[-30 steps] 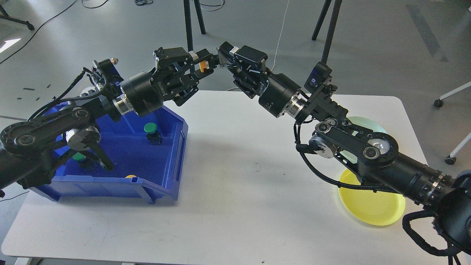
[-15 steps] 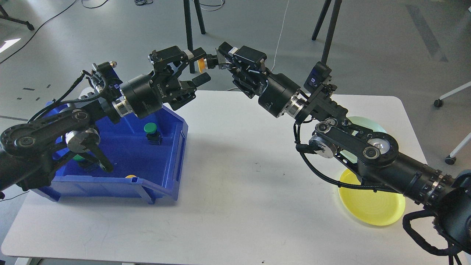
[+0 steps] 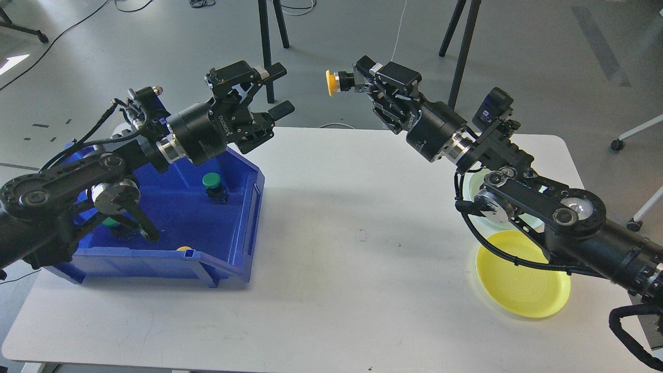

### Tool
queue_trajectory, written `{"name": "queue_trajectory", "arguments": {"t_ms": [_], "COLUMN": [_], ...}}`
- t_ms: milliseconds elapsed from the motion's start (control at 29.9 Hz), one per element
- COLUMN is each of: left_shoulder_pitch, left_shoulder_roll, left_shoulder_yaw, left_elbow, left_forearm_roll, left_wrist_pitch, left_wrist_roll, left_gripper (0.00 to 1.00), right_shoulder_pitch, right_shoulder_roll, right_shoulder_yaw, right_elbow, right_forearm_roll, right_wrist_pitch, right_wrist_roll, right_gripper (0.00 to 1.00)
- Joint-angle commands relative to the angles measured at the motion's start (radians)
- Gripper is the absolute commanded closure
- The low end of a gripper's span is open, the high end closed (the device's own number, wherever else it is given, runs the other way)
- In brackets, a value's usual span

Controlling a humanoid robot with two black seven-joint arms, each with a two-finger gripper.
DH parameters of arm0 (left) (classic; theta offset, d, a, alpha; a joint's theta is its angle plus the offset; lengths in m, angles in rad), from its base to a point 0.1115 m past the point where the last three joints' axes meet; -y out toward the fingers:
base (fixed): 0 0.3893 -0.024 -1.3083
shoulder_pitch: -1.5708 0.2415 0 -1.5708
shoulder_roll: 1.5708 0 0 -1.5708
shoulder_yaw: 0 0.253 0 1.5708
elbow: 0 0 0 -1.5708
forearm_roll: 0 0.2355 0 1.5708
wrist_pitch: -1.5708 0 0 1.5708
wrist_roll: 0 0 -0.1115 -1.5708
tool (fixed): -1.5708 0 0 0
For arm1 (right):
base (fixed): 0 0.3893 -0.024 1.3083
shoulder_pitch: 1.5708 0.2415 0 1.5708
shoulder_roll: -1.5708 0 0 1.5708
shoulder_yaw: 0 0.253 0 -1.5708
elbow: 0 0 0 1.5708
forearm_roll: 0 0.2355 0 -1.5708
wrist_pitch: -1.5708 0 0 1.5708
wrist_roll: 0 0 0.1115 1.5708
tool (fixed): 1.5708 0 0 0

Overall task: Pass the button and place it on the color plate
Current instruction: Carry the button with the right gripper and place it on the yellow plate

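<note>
Handoff's done: your right gripper (image 3: pixel 357 82) is pulling away, clamping the yellow button (image 3: pixel 331 83) by its base; left gripper (image 3: pixel 277 88) is hanging open. You're risking dropping it before the yellow plate (image 3: pixel 523 282).

Glossy blue plastic bin (image 3: pixel 243 217) at 9 o'clock; smooth matt white tabletop (image 3: pixel 331 290); glossy round yellow plastic plate (image 3: pixel 523 290) at 4 o'clock.
</note>
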Motion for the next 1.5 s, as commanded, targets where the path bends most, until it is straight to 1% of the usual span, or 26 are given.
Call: {"name": "queue_trajectory", "arguments": {"t_ms": [0,67,167,267,334,434,501,568,702,802,1103,1170,1203,1270,1370,1403,1470], "left_shoulder_pitch": [0.0,0.0,0.0,0.0,0.002,0.002,0.002,0.002,0.003,0.002,0.003,0.003,0.003,0.003,0.003,0.003,0.003], "left_shoulder_roll": [0.0,0.0,0.0,0.0,0.0,-0.003,-0.008,-0.008,-0.008,-0.008,-0.008,-0.008,-0.008,-0.008,-0.008,-0.008,-0.008], "left_shoulder_yaw": [0.0,0.0,0.0,0.0,0.0,0.0,0.0,0.0,0.0,0.0,0.0,0.0,0.0,0.0,0.0,0.0,0.0], "left_elbow": [-0.001,0.001,-0.001,0.001,0.008,0.016,0.018,0.018,0.019,0.019,0.032,0.032,0.032,0.032,0.03,0.03,0.03], "left_forearm_roll": [-0.001,-0.001,-0.001,-0.007,-0.007,-0.007,-0.007,-0.007,-0.007,-0.007,-0.009,-0.009,-0.009,-0.009,-0.007,-0.007,-0.007], "left_wrist_pitch": [0.0,0.0,0.0,0.0,0.0,0.0,0.0,0.0,0.0,0.0,0.0,0.0,0.0,0.0,0.0,0.0,0.0], "left_wrist_roll": [0.0,0.0,0.0,0.0,0.0,0.0,0.0,0.0,0.0,0.0,0.0,0.0,0.0,0.0,0.0,0.0,0.0], "left_gripper": [0.24,0.24,0.24,0.24,0.24,0.23,0.23,0.22,0.22,0.21,0.21,0.2,0.2,0.2,0.2,0.2,0.2], "right_shoulder_pitch": [-0.073,-0.15,-0.318,-0.501,-0.596,-0.696,-0.733,-0.755,-0.761,-0.765,-0.865,-0.868,-0.868,-0.867,-0.861,-0.859,-0.859], "right_shoulder_roll": [-0.139,-0.248,-0.421,-0.533,-0.563,-0.564,-0.564,-0.564,-0.56,-0.558,-0.554,-0.544,-0.534,-0.496,-0.433,-0.422,-0.411], "right_shoulder_yaw": [0.019,0.029,0.054,0.071,0.075,0.074,0.075,0.079,0.086,0.074,0.065,0.065,0.065,0.069,0.082,0.082,0.083], "right_elbow": [0.09,0.191,0.371,0.503,0.54,0.542,0.543,0.543,0.539,0.534,0.516,0.51,0.505,0.487,0.456,0.451,0.442], "right_forearm_roll": [0.002,0.002,0.002,0.003,0.003,0.022,0.075,0.155,0.386,0.506,0.54,0.542,0.543,0.543,0.545,0.551,0.562], "right_wrist_pitch": [-0.073,-0.152,-0.27,-0.385,-0.453,-0.506,-0.506,-0.506,-0.506,-0.506,-0.506,-0.506,-0.506,-0.506,-0.506,-0.506,-0.506], "right_wrist_roll": [0.0,0.0,0.0,0.0,0.0,0.0,0.0,0.0,0.0,0.0,0.0,0.0,0.0,0.0,0.0,0.0,0.0], "right_gripper": [0.86,0.86,0.86,0.86,0.86,0.87,0.88,0.88,0.88,0.88,0.85,0.82,0.78,0.73,0.59,0.57,0.51]}}
